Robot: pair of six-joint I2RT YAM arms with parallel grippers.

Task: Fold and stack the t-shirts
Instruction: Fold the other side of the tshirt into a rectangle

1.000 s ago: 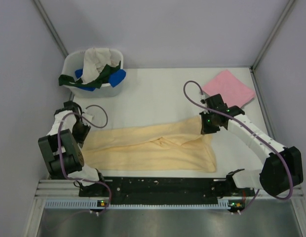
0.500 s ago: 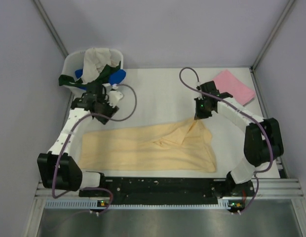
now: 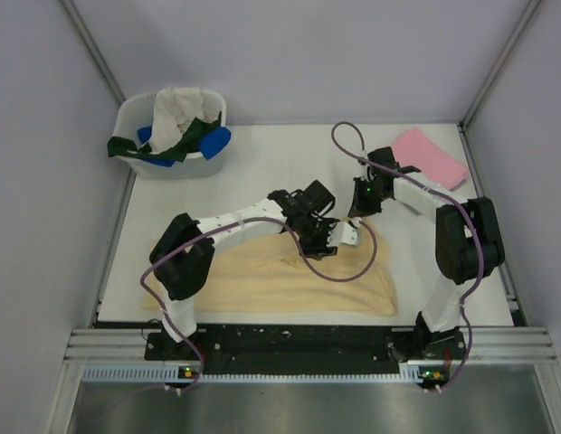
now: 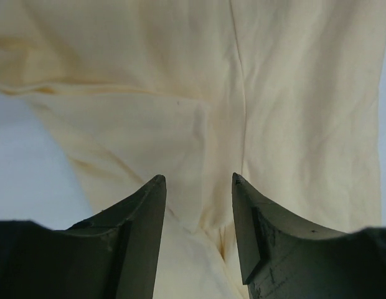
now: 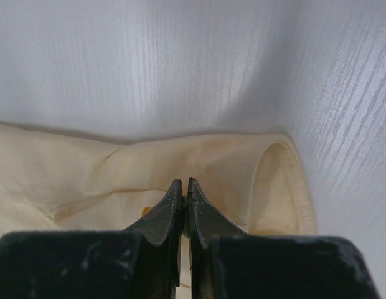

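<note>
The yellow t-shirt [image 3: 262, 280] is lying along the near side of the bench [image 3: 262, 172]. The left arm [image 3: 235, 226] is reaching across it, the left fingers [image 4: 146, 205] hovering apart above the cloth. The right fingers [image 5: 171, 205] are pinching a fold, closed. The tub [image 3: 185, 167] is sitting far left and the pink t-shirt [image 3: 432, 155] far right, with bare bench spreading between.

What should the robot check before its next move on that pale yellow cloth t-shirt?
1. Right gripper pinching the pale yellow cloth t-shirt's raised corner: ok, jaws shut on cloth.
2. Left gripper open above the shirt: ok, jaws apart, nothing between them.
3. Shirt lying smooth: not ok, creased and bunched.
4. Left arm's purple cable clear of the shirt: cannot tell; it loops over the cloth.
5. Folded pink cloth t-shirt lying neat: ok, at the white table's far right corner.
</note>
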